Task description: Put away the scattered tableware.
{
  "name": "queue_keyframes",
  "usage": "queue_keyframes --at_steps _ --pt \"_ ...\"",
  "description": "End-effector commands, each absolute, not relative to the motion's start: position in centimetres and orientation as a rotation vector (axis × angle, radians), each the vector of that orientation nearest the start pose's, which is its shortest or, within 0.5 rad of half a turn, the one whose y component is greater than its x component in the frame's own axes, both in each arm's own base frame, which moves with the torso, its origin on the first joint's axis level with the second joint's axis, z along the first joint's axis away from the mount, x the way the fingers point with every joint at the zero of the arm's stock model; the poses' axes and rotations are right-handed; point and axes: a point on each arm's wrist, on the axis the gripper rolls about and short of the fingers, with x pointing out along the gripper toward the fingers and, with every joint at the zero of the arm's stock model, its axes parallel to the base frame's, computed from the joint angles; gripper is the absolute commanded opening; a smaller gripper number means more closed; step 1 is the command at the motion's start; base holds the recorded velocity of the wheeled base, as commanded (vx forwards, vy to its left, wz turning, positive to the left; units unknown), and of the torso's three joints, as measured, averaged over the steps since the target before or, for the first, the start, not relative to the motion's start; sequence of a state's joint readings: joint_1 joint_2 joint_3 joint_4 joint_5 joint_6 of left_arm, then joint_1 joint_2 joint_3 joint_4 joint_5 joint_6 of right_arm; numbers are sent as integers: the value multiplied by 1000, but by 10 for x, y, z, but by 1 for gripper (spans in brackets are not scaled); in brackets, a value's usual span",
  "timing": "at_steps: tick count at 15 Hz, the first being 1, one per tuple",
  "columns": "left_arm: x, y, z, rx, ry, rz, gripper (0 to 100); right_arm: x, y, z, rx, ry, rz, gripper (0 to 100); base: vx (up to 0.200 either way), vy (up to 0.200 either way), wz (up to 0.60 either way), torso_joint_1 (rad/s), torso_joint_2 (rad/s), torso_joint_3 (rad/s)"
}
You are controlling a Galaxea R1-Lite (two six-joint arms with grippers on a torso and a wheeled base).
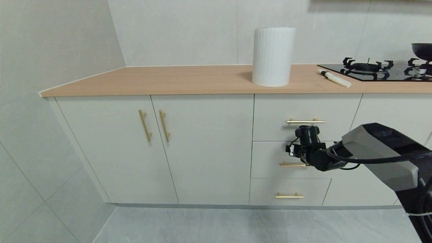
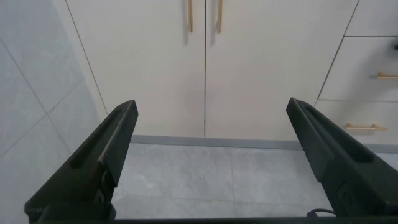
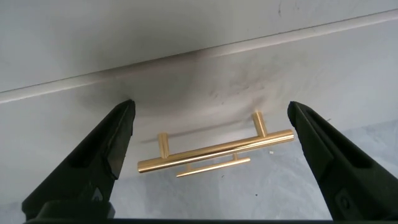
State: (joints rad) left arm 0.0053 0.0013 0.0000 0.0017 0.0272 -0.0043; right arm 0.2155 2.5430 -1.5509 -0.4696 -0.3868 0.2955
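A: Gaping wide, the right fingers [image 3: 102, 152] grip nothing. A gold drawer handle [image 3: 214, 149] lies across the gap just ahead of them, with no contact.

B: Which drawer?

A: Probably the middle one, going by the head view, though the wrist hides the tips there.

B: And the left fingers [image 2: 109, 149]?

A: Spread apart as well and empty, low down, facing the cupboard doors [image 2: 205, 68] and the grey floor [image 2: 205, 177].

B: Where is the tableware?

A: A pale utensil [image 1: 333, 78] with a dark tip lies flat on the wooden bench [image 1: 168, 79]. It is between the white ribbed canister [image 1: 272, 56] and the black hob [image 1: 381, 71], just beside the hob's near corner. A dark pan [image 1: 422, 50] sits on the hob at the right edge.
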Motion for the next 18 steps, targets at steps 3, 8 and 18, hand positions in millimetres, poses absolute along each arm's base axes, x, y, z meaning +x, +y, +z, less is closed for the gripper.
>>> queue_keyframes --at_steps 3,8,18 --pt "-23 0 75 -5 3 34 100 421 89 96 148 451 -177 100 0 0 0 0 0 0" --pt "-23 0 75 -5 3 34 100 283 59 207 170 350 -121 100 0 0 0 0 0 0" --pt "-23 0 75 -5 3 34 100 4 -9 222 -53 -17 -268 100 0 0 0 0 0 0"
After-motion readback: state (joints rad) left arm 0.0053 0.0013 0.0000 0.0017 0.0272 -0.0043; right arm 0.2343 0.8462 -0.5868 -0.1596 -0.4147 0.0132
